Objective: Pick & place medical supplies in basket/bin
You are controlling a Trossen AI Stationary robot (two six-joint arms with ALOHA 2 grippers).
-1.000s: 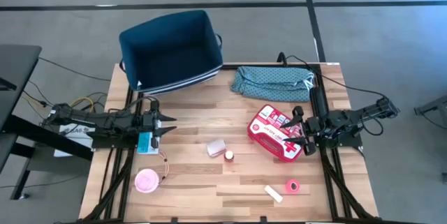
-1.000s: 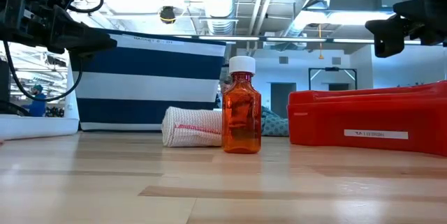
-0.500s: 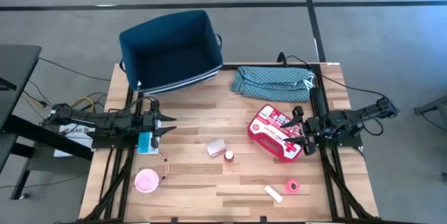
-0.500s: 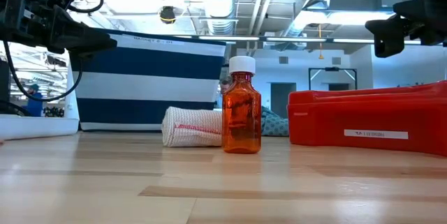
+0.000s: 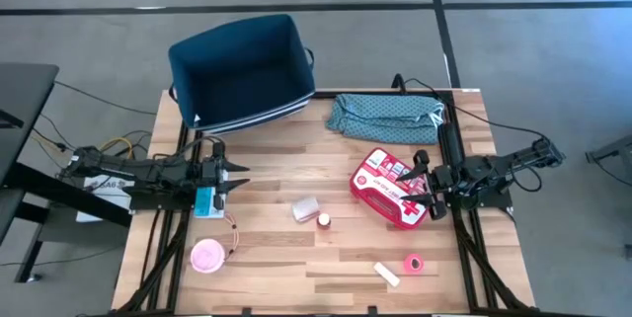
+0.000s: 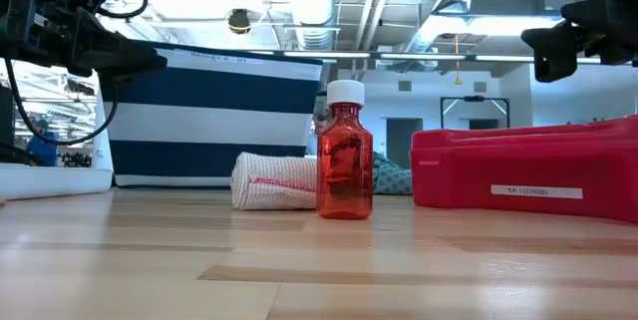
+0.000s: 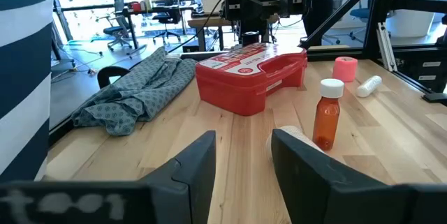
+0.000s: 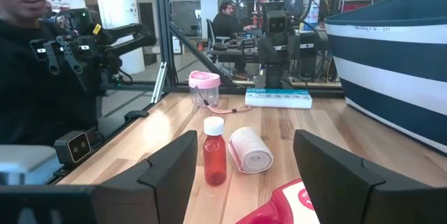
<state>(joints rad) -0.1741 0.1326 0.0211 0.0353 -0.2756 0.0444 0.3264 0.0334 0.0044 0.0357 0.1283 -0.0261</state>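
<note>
The navy bin point(image 5: 242, 70) stands at the table's far left, striped with white up to its rim. The red first-aid pouch point(image 5: 392, 187) lies flat at the right. A white bandage roll point(image 5: 305, 208) and an orange bottle point(image 5: 323, 219) sit mid-table, the bottle upright point(image 6: 345, 165). A light-blue box point(image 5: 205, 201), a pink tub point(image 5: 207, 255), a pink tape roll point(image 5: 413, 263) and a white tube point(image 5: 386, 274) rest on the wood. My left gripper point(image 5: 240, 178) hovers open and empty beside the blue box. My right gripper point(image 5: 423, 185) hovers open above the pouch's right edge, clear of it point(image 6: 550, 49).
A teal patterned cloth point(image 5: 385, 115) lies crumpled at the far right, behind the pouch. A thin cable point(image 5: 231, 233) runs between the blue box and the pink tub. A person point(image 8: 28, 56) stands beyond the table's left side. Bare wood shows between the bin and the mid-table items.
</note>
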